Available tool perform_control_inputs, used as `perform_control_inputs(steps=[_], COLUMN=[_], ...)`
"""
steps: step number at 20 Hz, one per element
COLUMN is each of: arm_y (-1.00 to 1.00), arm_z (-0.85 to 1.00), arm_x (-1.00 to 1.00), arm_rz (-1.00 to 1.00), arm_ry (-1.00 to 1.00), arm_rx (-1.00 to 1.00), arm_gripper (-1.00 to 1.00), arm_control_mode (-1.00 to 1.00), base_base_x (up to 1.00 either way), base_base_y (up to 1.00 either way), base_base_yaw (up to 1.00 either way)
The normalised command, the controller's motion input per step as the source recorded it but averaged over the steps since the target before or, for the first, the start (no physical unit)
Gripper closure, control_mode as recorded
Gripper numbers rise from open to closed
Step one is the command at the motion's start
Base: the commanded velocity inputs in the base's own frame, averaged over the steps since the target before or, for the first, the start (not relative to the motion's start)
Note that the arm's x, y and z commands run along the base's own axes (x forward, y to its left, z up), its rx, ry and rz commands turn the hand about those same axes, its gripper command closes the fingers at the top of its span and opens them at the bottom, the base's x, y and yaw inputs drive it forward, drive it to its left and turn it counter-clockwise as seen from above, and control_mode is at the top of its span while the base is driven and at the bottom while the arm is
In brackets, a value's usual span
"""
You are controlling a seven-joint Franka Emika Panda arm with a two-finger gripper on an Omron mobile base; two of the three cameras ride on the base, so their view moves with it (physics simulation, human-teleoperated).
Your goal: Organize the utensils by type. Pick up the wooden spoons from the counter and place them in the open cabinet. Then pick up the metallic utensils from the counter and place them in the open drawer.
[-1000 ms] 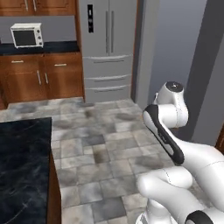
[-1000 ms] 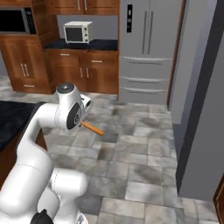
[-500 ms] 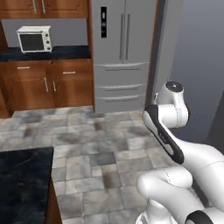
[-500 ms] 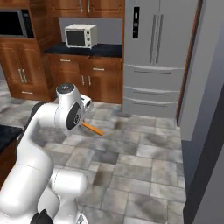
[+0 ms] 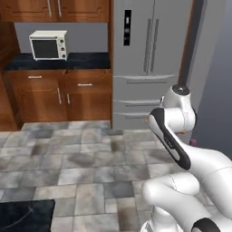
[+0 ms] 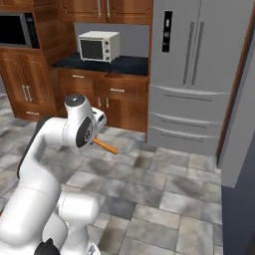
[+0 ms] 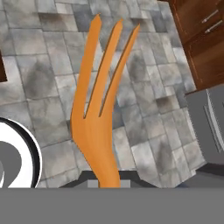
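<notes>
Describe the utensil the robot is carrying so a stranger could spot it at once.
Start at the white robot arm standing on the tiled kitchen floor before the steel fridge. Its pincer is shut on an orange wooden fork: three long, pointed tines instead of a spoon's bowl.

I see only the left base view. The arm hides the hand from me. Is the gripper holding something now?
Observer: Yes. The gripper is shut on a wooden fork, seen in the hand view.
Operator: What shape has it?
Observer: Three long tines, orange-brown, pointing away from the hand over the tiled floor.
Operator: Can another camera see it?
Observer: In the right base view, the fork sticks out past the arm's wrist, toward the fridge.
</notes>
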Motion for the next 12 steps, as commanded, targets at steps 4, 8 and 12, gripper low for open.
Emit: perform_control_inputs(steps=[4, 8, 12], arm_y=[0.00, 0.00, 0.00], arm_z=[0.00, 0.00, 0.00], arm_x=[0.00, 0.00, 0.00], arm_rz=[0.00, 0.00, 0.00], arm_ry=[0.00, 0.00, 0.00], arm_rx=[0.00, 0.00, 0.00], arm_gripper=[1.00, 1.00, 1.00], arm_control_mode=[1.00, 1.00, 1.00], base_base_x=[1.00, 1.00, 1.00], base_base_y=[-0.11, -0.05, 0.00], base_base_yaw=[0.28, 0.31, 0.28])
